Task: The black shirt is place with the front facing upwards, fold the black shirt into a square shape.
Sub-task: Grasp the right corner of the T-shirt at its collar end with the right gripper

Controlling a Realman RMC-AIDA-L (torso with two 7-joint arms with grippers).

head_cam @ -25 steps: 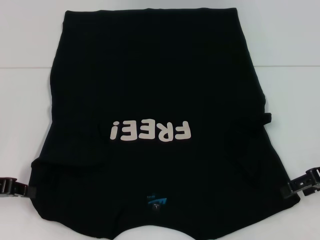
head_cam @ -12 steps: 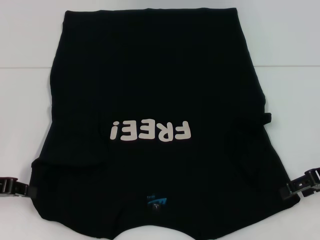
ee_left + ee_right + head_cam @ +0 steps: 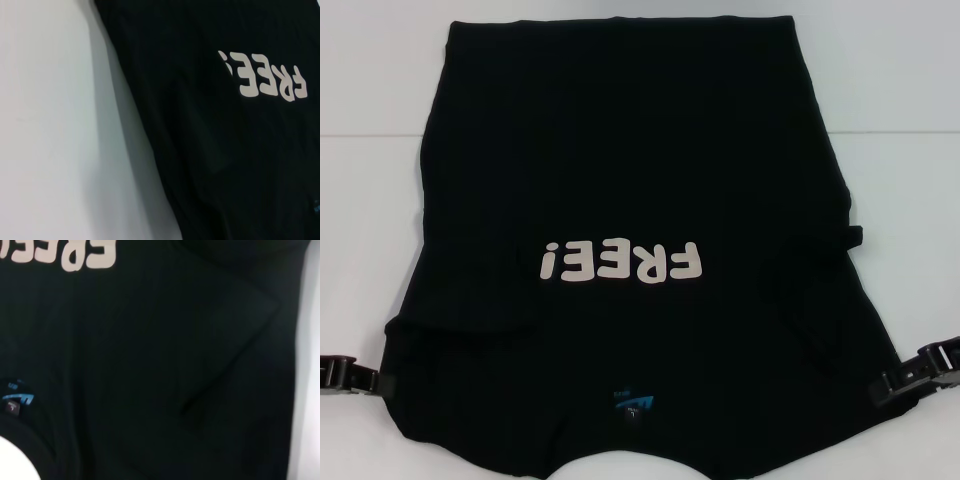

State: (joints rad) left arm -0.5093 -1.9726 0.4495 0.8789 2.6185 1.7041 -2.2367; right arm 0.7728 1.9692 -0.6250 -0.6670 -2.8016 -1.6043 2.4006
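Observation:
The black shirt (image 3: pixel 620 160) lies spread flat on the white table (image 3: pixel 370 100), front up. Its cream "FREE!" lettering (image 3: pixel 620 262) reads upside down to me, and the blue neck label (image 3: pixel 635 405) is at the near edge. Both sleeves lie folded in over the body. My left gripper (image 3: pixel 360 380) sits low at the shirt's near left corner. My right gripper (image 3: pixel 900 383) sits at the near right corner, touching the cloth's edge. The left wrist view shows the shirt (image 3: pixel 210 150) and its lettering (image 3: pixel 265 80). The right wrist view shows the shirt (image 3: pixel 175 365) and its label (image 3: pixel 17 401).
Bare white table shows to the left (image 3: pixel 50 125) and right (image 3: pixel 910 150) of the shirt and beyond its far hem. A small black flap (image 3: pixel 853 236) sticks out at the shirt's right edge.
My right gripper has shifted slightly nearer and inward along the shirt's right corner. The left gripper and the shirt have not visibly moved.

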